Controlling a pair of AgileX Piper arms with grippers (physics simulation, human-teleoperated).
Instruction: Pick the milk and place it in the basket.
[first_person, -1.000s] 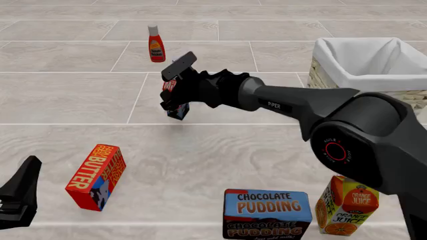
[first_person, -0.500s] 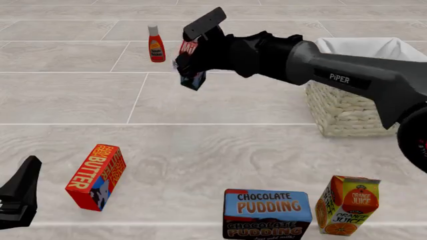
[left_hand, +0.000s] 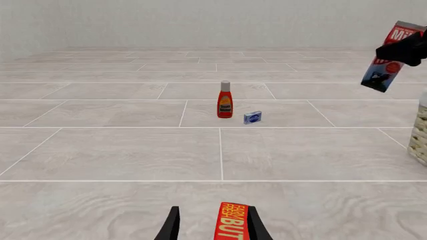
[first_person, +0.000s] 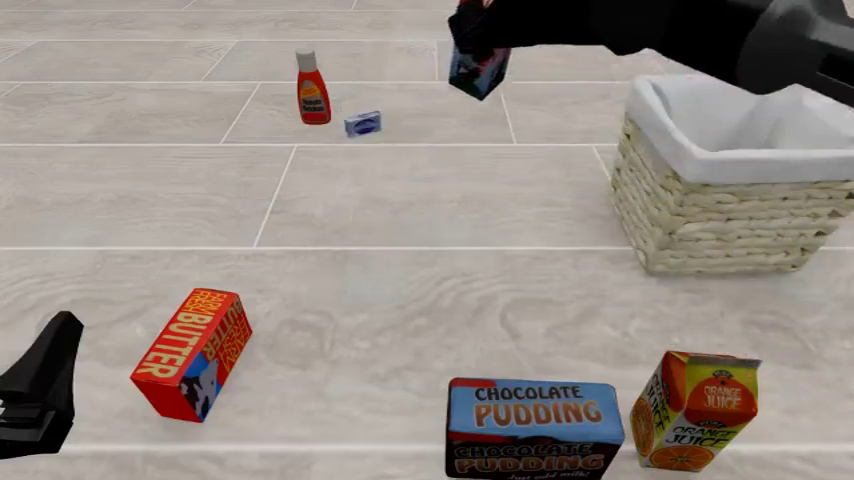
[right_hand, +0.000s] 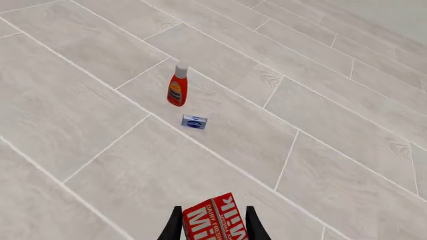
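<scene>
Desk (first_person: 441, 200) was a pale wood-grain tile surface with thin white grout lines running to a plain light wall at the back, seen in the left wrist view. No clutter beyond the loose items.

Basket (first_person: 721, 215) sat at the right side, woven wicker with white cloth lining over the rim; only its edge showed in the left wrist view (left_hand: 420, 135).

Right arm entered from top right in the front view, raised well above the desk. Right gripper (right_hand: 213, 222) was clamped on the milk (first_person: 478, 70), fingers on both sides of the carton; the milk (right_hand: 215, 220) hung tilted in the air, left of the basket and not over it. Left wrist view also caught the milk (left_hand: 392, 57) held aloft.

Chocolate pudding box (first_person: 534, 425) stood at the near edge, orange juice carton (first_person: 694, 410) just beside it on the right. Butter box (first_person: 194, 353) lay tilted at near left.

Left gripper (left_hand: 213, 227) sat low at near left, jaws apart and holding nothing, butter box (left_hand: 230, 225) visible between the fingers but beyond them.

Ketchup bottle (first_person: 312, 88) stood upright far left-centre, a small blue-white packet (first_person: 363, 124) near it on the right.
</scene>
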